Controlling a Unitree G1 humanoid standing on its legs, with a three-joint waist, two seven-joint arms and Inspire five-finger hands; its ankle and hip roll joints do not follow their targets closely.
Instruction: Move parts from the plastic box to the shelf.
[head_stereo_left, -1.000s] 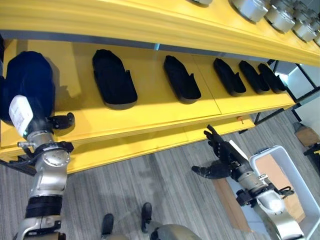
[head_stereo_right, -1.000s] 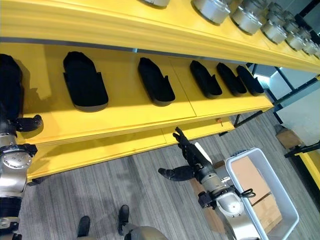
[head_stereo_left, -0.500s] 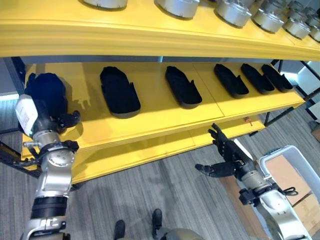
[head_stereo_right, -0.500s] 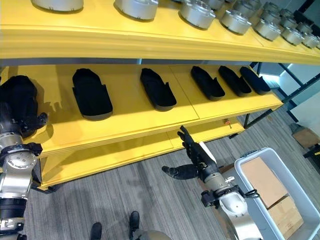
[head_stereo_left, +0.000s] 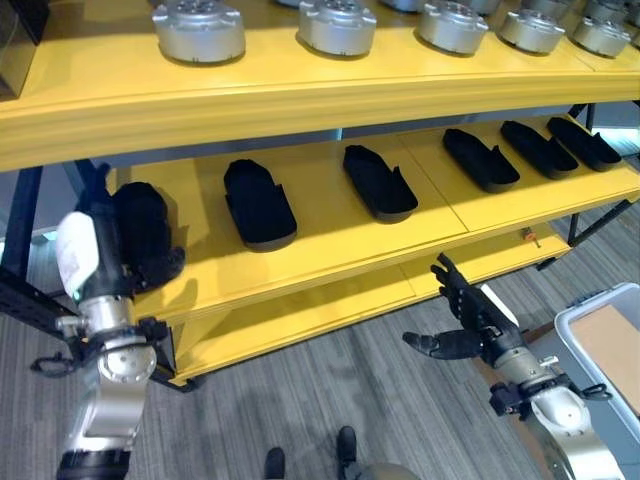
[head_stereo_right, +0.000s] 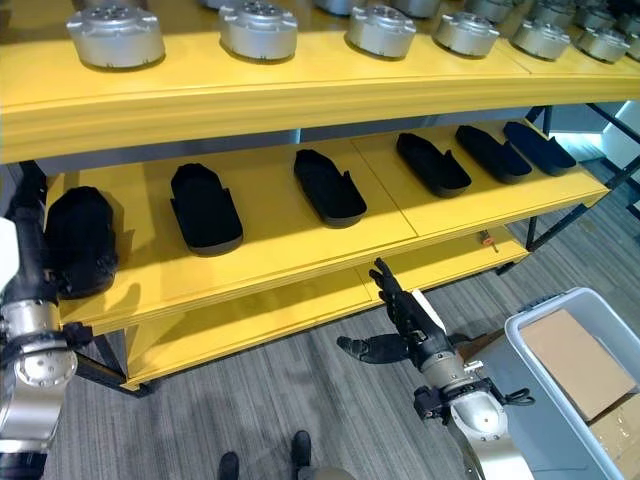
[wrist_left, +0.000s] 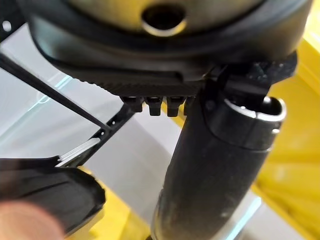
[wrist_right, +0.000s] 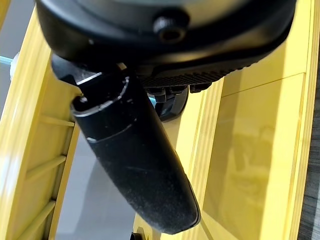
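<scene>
Right hand (head_stereo_right: 415, 330) hangs in front of the yellow shelf (head_stereo_right: 300, 255) with fingers spread and empty, plastic box (head_stereo_right: 560, 385) off to its right on the floor, left hand (head_stereo_left: 150, 265) up at the shelf's left end against a black part (head_stereo_left: 140, 225), can't tell its grip.

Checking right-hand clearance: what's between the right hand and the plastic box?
A brown cardboard box. In the right eye view the open right hand hangs apart from the plastic box; the cardboard box is between.
</scene>
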